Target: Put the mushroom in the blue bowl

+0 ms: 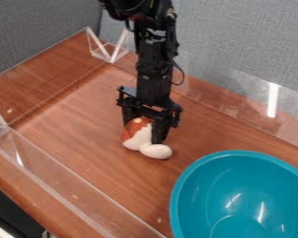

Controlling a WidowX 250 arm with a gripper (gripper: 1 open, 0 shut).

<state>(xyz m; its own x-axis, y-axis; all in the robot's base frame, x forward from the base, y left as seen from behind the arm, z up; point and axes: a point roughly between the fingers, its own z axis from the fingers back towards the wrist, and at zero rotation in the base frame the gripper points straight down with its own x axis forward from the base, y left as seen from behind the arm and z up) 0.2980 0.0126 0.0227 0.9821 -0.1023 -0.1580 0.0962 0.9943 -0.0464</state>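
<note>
end effector (148, 124): centre of frame, pointing straight down off the black arm (152, 46); its two black fingers (124, 113) reach down to the surface on either side of the mushroom's cap.
end effector state: partly closed, fingers pressed against the cap on both sides; gripping the mushroom, which is not off the surface.
mushroom (144, 141): centre of frame, lying on its side on the surface. Reddish-orange cap sits up between the fingers; the thick cream stem sticks out below and to the lower right, clear of the fingertips.
mushroom vs end effector: cap directly under the end effector and between its fingers; stem end projects past them toward the lower right of the frame.
blue bowl (196, 186): lower right of frame, teal, glossy inside, upright on the surface, cut off by the right and bottom edges.
mushroom vs bowl: stem tip is near the bowl's upper-left rim, not touching; a strip of bare wood shows between them.
surface (64, 102): brown wood-grain top, running from upper left to lower right.
clear acrylic walls (40, 177): low transparent barriers along the surface's edges, at left, lower left and upper right.
backdrop (238, 37): grey wall across the top of frame.
</note>
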